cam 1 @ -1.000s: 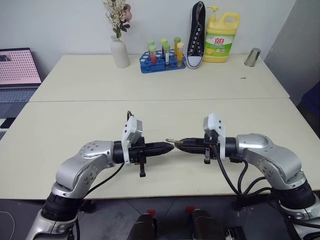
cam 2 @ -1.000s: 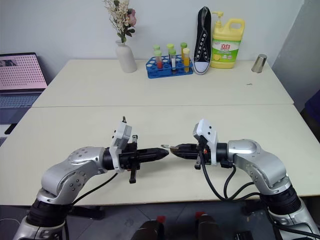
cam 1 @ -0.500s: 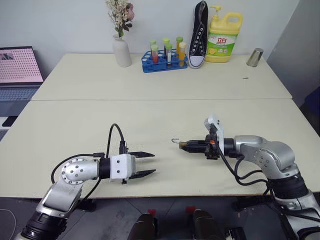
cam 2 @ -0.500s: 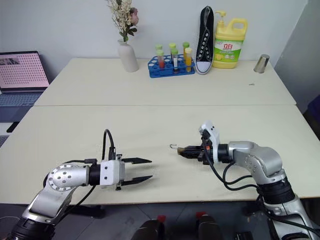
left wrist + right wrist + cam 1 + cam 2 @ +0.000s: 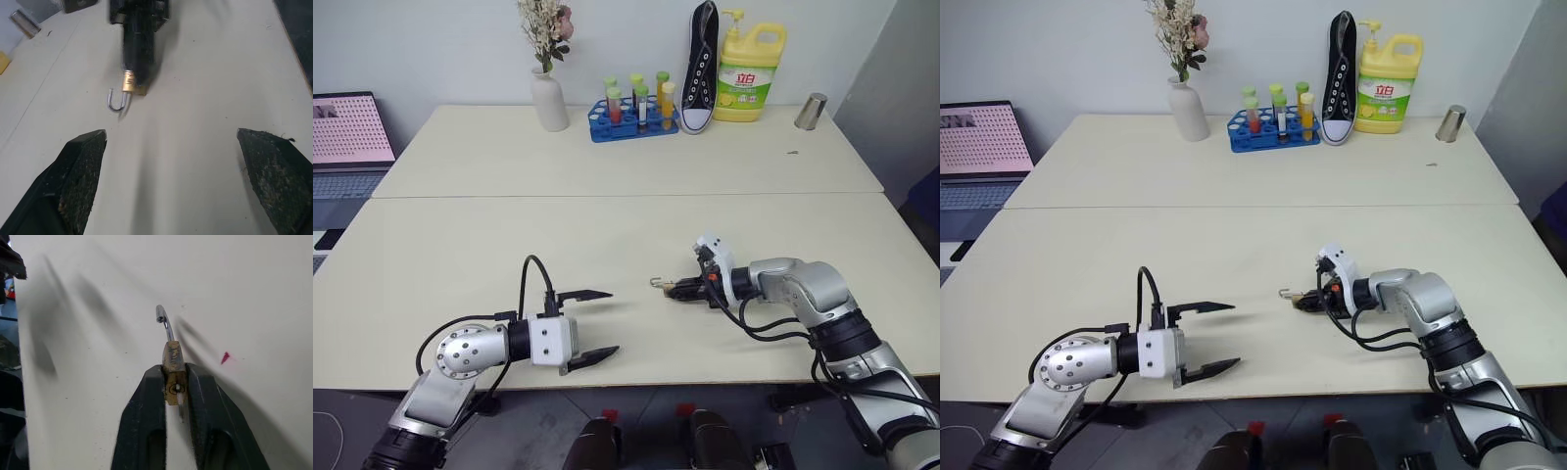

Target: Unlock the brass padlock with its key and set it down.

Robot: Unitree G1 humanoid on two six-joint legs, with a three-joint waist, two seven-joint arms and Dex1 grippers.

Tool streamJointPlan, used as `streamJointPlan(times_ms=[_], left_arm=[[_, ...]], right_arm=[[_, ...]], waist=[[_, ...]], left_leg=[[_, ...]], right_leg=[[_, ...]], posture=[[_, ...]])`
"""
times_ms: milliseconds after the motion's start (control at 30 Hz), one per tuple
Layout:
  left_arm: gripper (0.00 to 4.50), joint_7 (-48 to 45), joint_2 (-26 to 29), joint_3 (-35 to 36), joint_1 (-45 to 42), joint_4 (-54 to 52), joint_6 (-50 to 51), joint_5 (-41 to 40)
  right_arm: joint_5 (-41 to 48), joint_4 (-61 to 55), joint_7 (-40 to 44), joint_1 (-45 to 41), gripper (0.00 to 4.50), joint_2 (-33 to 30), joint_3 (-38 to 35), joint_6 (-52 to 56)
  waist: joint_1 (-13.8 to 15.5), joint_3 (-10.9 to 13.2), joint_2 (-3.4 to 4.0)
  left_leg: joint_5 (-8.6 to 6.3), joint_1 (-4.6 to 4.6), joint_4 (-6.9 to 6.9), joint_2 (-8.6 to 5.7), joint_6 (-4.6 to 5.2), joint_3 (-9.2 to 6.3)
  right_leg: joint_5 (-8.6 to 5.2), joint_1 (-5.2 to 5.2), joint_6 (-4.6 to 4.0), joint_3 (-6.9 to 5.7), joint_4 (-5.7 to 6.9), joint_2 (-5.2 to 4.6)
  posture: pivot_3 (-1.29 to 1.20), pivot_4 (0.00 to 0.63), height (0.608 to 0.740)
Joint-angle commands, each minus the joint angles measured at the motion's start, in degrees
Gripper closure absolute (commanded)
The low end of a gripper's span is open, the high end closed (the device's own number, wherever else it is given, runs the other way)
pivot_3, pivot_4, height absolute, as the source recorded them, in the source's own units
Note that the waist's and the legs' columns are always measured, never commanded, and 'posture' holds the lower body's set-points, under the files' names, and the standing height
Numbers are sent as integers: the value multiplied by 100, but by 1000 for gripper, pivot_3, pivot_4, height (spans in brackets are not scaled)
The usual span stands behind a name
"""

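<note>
Both my arms have dropped low over the table since a second ago, when my two grippers met nose to nose in mid-air. Now they sit well apart. My left gripper has pulled back toward me and swung its fingers wide open, nothing between them. My right gripper has come down close to the tabletop, pointing across toward the left one.

Between my right fingers sits the brass padlock, pinched by its flat sides, with its body poking out past the tips. The shackle stands swung out like a hook, so I judge the lock is already open. A thin silvery sliver hanging under the lock body looks like the key, though it's too small to be sure. My right fingers are closed on the lock, but the grip looks light, perhaps easing.

Handling, as I judge it: tiny, rigid, very light for its metal, and smooth-sided, so it could squirt out of a pinch or skitter if dropped. Flat faces are the right place to hold it, never the loose shackle. Best released right at the surface.
</note>
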Motion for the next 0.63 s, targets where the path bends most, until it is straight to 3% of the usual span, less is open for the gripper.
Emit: streamJointPlan(times_ms=[33,233,433,633], left_arm=[[0,260,-90,227,-181,-476,1159,-677],[0,299,102,229,-396,-667,2173,-684],[0,-6,353,418,-416,-721,2370,-835],[0,-254,497,437,-480,-679,2418,-906]], right_arm=[[-326,-530,174,142,2294,-449,-85,-509],[-455,-1767,394,786,22,-1214,-433,-1146],[-310,-3249,484,2081,22,-1890,-1294,-1687],[-198,-3728,231,2660,22,-1841,-1851,-1744]], waist=[[14,0,0],[-13,1,2],[5,2,3],[0,2,2]], left_leg=[[0,-4,3,2,0,-5],[0,-7,3,-1,0,-4],[0,-10,2,3,0,-5],[0,-7,4,3,0,0]], right_leg=[[0,-1,1,-4,0,-2],[0,-3,2,-6,2,2],[0,0,2,-8,-3,4],[0,1,3,-4,-3,3]], posture=[[0,150,740],[0,150,740],[0,150,740],[0,150,740]])
